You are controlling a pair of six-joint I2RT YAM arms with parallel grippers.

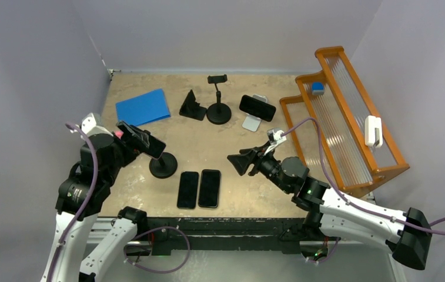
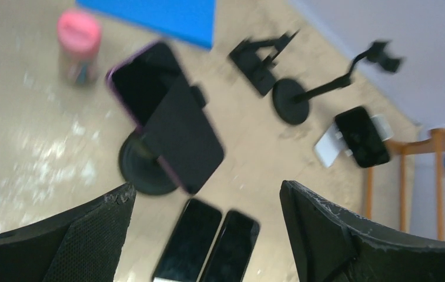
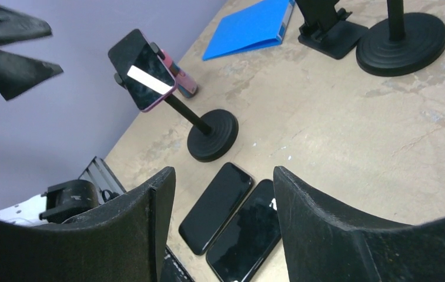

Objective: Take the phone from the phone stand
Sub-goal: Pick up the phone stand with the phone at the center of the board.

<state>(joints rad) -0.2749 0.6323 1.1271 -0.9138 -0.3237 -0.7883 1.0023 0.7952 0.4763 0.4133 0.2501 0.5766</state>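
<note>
A phone [image 1: 151,144] in a purple case sits tilted in the clamp of a black phone stand [image 1: 163,166] with a round base, at the left front of the table. In the left wrist view the phone [image 2: 142,83] lies ahead of and above my fingers. My left gripper [image 1: 130,136] hovers just left of it, open, jaws wide and empty [image 2: 207,188]. The right wrist view shows the phone [image 3: 143,70] apart from the left fingers [image 3: 14,76]. My right gripper [image 1: 238,163] stands open and empty over the table's middle [image 3: 224,173].
Two dark phones [image 1: 188,189] [image 1: 209,188] lie flat side by side near the front edge. At the back are a blue folder [image 1: 143,107], two empty black stands [image 1: 193,107] [image 1: 218,101] and a phone on a white stand [image 1: 257,108]. An orange rack [image 1: 343,117] stands right. A pink-capped bottle [image 2: 79,44] sits behind the phone.
</note>
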